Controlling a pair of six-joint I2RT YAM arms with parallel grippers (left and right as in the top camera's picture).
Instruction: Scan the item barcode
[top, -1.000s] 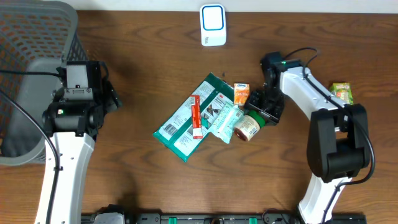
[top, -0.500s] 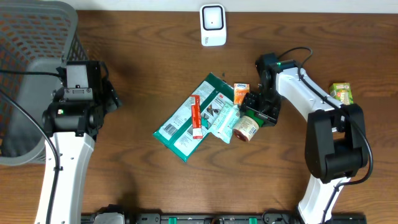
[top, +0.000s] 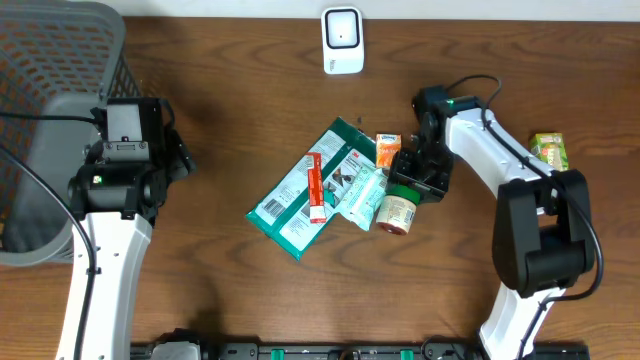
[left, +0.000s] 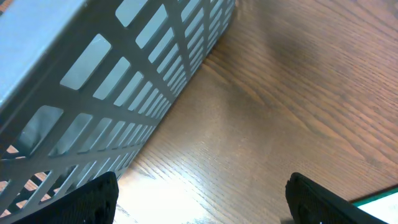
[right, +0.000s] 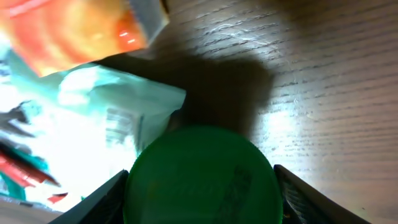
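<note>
A small jar with a tan label and green lid lies on its side right of centre, touching a pale tissue packet. The right tool straddles the lid, jaws close at both sides; whether they press on it I cannot tell. The left tool hangs open beside a grey mesh basket at far left, contents unclear. A white scanner stands at the far edge of the brown wooden worktop.

Wooden table with packets, jar, scanner
</note>
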